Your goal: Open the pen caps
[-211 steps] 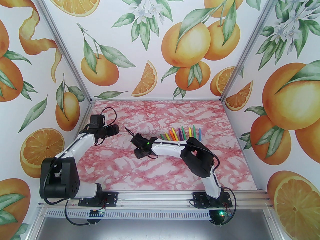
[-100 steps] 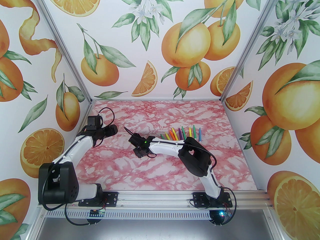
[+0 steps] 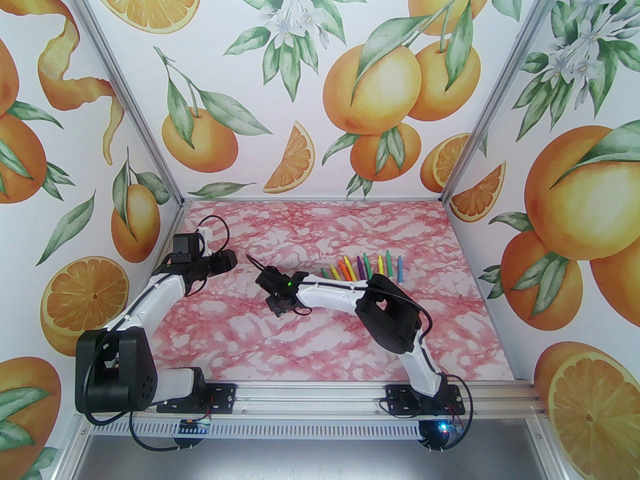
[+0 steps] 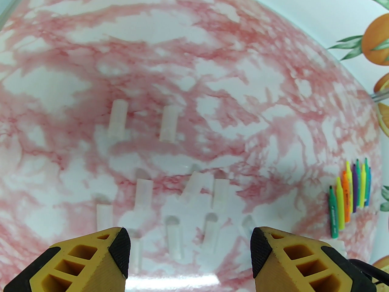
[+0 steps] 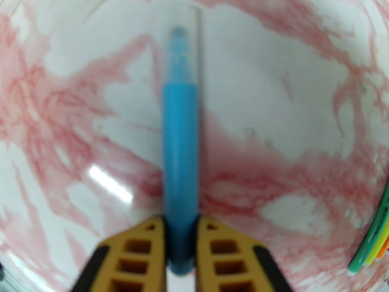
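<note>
Blue pen (image 5: 179, 138), clear cap (image 5: 184, 41) on at its twelve o'clock end, sits clamped in our right gripper (image 5: 180, 227). Our left gripper (image 4: 190, 245) stands with jaws apart, loose clear caps (image 4: 142, 193) lying before it; we see the other pens (image 4: 352, 193) at three o'clock.

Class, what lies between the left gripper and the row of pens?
Left wrist view: loose clear caps by the left gripper, then bare table to the pens.

The blue pen (image 5: 180, 151) and clear cap (image 5: 184, 41) look blurred
</note>
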Action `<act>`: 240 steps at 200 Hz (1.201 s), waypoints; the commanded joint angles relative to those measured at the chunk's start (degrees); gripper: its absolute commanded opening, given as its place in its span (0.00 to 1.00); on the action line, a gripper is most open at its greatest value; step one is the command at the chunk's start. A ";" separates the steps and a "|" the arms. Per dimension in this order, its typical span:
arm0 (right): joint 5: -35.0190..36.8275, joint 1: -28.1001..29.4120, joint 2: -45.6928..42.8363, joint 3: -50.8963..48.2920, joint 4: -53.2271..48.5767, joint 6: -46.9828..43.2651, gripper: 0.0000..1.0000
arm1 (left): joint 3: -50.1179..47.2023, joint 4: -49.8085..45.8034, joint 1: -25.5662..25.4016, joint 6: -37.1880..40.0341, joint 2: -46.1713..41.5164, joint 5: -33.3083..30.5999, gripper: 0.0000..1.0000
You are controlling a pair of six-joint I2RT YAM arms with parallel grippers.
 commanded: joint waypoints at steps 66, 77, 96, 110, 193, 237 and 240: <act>-8.17 -6.49 -13.14 -13.92 11.05 -1.32 0.07 | -0.85 9.66 0.22 -5.35 2.06 17.71 0.69; -9.59 -7.38 -14.75 -15.66 12.74 -1.34 0.06 | -0.86 10.50 0.13 -6.30 2.05 18.87 0.69; -11.38 -8.73 -16.75 -17.49 14.51 -1.50 0.06 | -0.84 11.17 -0.34 -7.02 2.05 19.80 0.69; -11.40 -9.19 -17.57 -17.91 14.41 -2.13 0.06 | -0.93 11.39 -1.04 -7.03 2.10 20.00 0.69; -13.25 -11.02 -24.63 -22.72 17.88 -3.15 0.04 | 1.38 19.88 -7.88 -12.34 8.20 25.70 0.68; -13.39 -11.34 -27.98 -24.45 18.37 -3.89 0.04 | 2.46 22.80 -10.08 -14.75 9.93 26.86 0.68; -13.46 -11.33 -28.19 -24.63 18.46 -3.95 0.04 | 2.52 22.90 -10.11 -14.85 10.02 26.96 0.68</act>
